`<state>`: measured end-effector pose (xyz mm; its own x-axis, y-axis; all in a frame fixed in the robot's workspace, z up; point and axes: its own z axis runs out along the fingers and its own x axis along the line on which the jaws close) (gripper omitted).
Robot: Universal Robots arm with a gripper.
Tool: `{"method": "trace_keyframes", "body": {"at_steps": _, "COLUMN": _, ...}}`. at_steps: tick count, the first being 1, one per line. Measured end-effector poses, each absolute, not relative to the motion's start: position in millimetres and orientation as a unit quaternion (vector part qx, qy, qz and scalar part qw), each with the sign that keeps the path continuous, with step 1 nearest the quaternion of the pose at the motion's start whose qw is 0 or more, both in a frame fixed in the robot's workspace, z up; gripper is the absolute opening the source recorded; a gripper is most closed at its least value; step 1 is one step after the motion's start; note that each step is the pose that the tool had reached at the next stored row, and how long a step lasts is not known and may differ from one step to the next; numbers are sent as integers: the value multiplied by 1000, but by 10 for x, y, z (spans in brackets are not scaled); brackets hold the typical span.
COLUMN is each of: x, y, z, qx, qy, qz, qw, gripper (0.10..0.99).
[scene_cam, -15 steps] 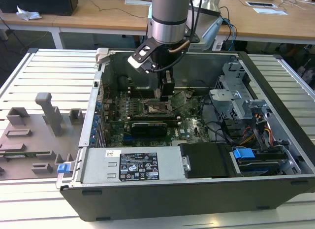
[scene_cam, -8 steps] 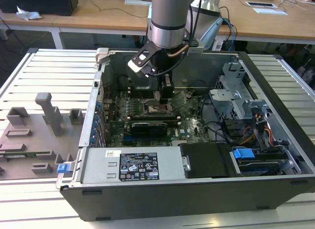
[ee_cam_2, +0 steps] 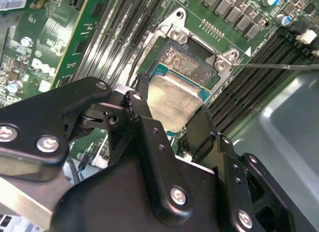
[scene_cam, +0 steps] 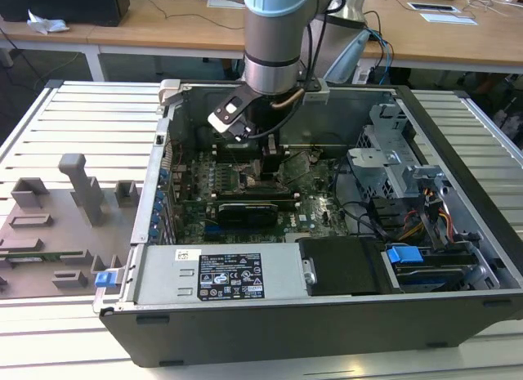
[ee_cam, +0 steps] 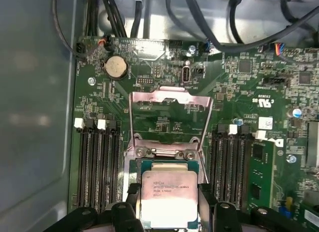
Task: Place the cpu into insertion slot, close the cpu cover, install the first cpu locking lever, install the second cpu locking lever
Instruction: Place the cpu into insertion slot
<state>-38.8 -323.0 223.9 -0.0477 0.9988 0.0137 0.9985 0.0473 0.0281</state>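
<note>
- Step in hand, as I judge it: the first one, chip into socket. The cover is not closed and neither lever is latched.
- chip: silver top up, gripped by two opposite edges, right over the socket. That is mid-board, between the two banks of memory slots.
- In the second wrist view part of the socket's dark pin field shows past the chip's far edge, so the chip looks a bit offset or tilted. Cannot tell if it touches the socket.
- gripper: fingers clamped on the chip's sides, the gap just the chip's width. It holds nothing else.
- cover: flipped up on its hinge at the socket's edge. It stands open toward the cable-side edge of the board, clear of the chip.
- thin metal rod: probably a locking lever, swung out from a socket corner and not latched.
- What the placing calls for (judgement): chip square to the socket rim, level, corners matched. It should go down gently with no sliding, since the pins likely bend easily. The fingers need room beside the rim to let go.
- Exterior view: the arm reaches down into the open computer case, over the board's middle.
</note>
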Motion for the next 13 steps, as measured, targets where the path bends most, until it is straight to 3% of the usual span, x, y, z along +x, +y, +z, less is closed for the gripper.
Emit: {"method": "trace_keyframes", "body": {"at_steps": 13, "x": -471, "y": -3186, "z": 2012, "qx": 702, "qy": 712, "qz": 15, "qw": 5, "gripper": 541}}
